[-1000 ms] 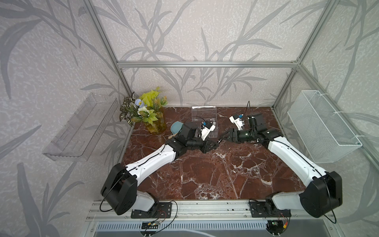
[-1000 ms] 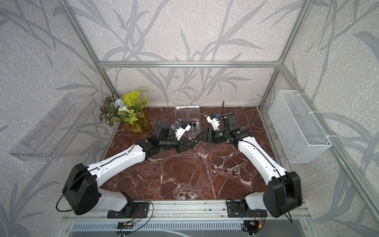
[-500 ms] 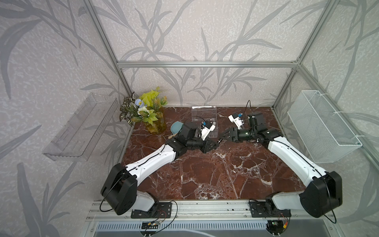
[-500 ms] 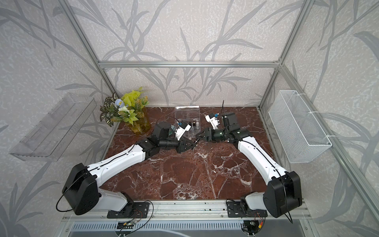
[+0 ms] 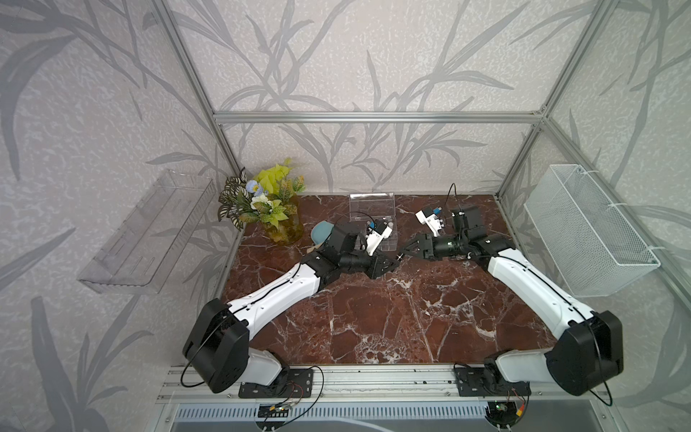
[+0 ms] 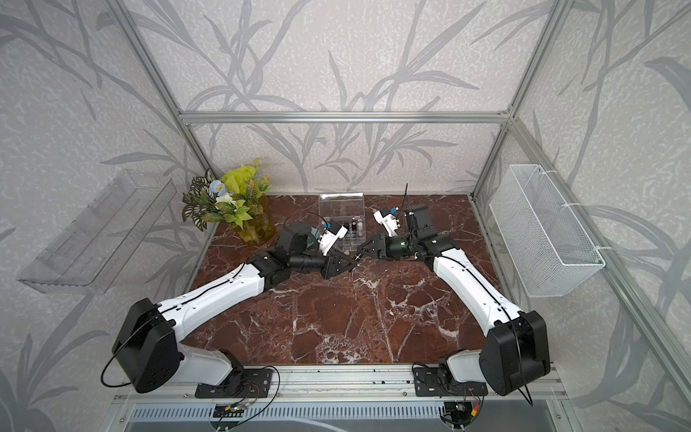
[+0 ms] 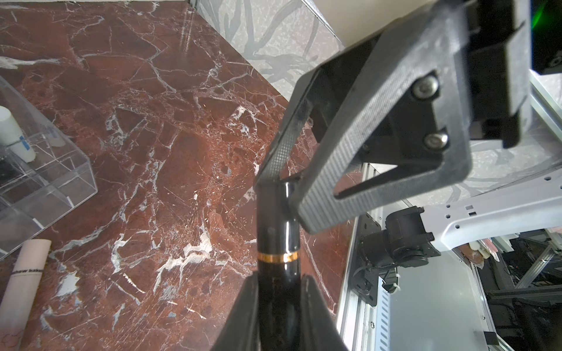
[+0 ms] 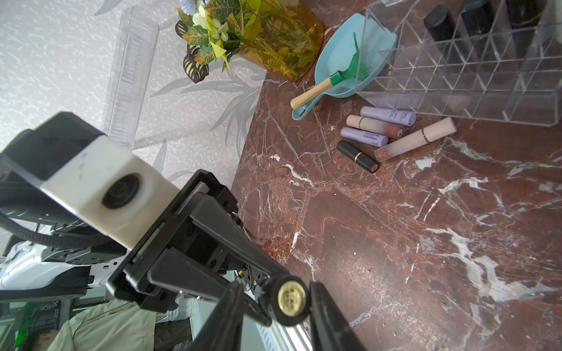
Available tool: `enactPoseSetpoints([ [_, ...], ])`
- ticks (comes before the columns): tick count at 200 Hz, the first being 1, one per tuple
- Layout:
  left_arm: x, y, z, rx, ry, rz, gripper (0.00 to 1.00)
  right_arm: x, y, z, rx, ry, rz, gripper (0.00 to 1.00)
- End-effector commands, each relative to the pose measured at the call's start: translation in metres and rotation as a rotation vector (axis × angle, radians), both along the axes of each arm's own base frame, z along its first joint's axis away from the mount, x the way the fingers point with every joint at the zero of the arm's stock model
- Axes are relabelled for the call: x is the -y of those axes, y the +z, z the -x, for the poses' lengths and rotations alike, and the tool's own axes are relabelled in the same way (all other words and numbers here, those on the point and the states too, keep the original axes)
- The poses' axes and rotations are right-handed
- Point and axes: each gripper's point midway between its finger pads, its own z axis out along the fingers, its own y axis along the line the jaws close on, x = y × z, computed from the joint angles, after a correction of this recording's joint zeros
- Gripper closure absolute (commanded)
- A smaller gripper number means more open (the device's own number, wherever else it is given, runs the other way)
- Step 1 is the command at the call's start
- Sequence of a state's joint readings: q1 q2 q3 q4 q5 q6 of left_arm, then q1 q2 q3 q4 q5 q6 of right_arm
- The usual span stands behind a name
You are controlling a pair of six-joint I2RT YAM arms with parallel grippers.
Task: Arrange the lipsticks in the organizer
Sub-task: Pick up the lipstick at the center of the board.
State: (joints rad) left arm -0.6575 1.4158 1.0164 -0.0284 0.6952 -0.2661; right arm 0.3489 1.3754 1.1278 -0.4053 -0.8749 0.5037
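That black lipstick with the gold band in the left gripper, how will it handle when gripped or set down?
The black lipstick looks glossy, so it may slip in a light pinch. It juts straight from the left gripper, so it is probably stiff. Being round, it would likely roll on the table.

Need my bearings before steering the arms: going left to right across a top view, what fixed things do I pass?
clear wall tray → potted plant → blue scoop → organizer → white wire basket
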Motion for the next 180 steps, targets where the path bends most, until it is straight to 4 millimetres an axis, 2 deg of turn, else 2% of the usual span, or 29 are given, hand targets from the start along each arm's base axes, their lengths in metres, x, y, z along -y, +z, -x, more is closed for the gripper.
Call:
enactPoseSetpoints([
  [1, 0.001, 0.028, -0.002, 0.06, 0.006, 0.051, 0.85, -0.004, -0.006, 0.004, -0.01, 0.029, -0.005, 0.63],
  [31, 0.002, 0.027, -0.001, 0.057, 0.002, 0.05, 0.85, -0.005, -0.004, 0.003, -0.005, 0.027, -0.007, 0.73],
  [42, 0.001, 0.026, -0.001, 0.058, 0.006, 0.047, 0.82, -0.005, -0.002, 0.002, 0.001, 0.024, -0.009, 0.77],
  [54, 0.0, 0.027, -0.002, 0.063, 0.014, 0.044, 0.69, -0.005, 0.001, 0.002, 0.006, 0.022, -0.011, 0.79],
  [86, -0.015, 0.022, -0.02, 0.099, 0.147, -0.014, 0.21, -0.002, 0.005, -0.001, 0.032, 0.004, 0.012, 0.82],
  [109, -0.028, 0.024, -0.031, 0.132, 0.248, -0.046, 0.01, 0.005, 0.001, -0.01, 0.067, -0.041, 0.099, 0.82],
  [134, -0.048, 0.027, -0.044, 0.177, 0.372, -0.088, 0.0, 0.021, -0.009, -0.025, 0.139, -0.123, 0.303, 0.82],
  [156, -0.068, 0.018, -0.056, 0.181, 0.474, -0.126, 0.0, 0.028, -0.005, -0.042, 0.211, -0.181, 0.397, 0.82],
  [180, -0.078, 0.011, -0.059, 0.171, 0.511, -0.132, 0.0, 0.036, -0.003, -0.065, 0.272, -0.246, 0.481, 0.81],
])
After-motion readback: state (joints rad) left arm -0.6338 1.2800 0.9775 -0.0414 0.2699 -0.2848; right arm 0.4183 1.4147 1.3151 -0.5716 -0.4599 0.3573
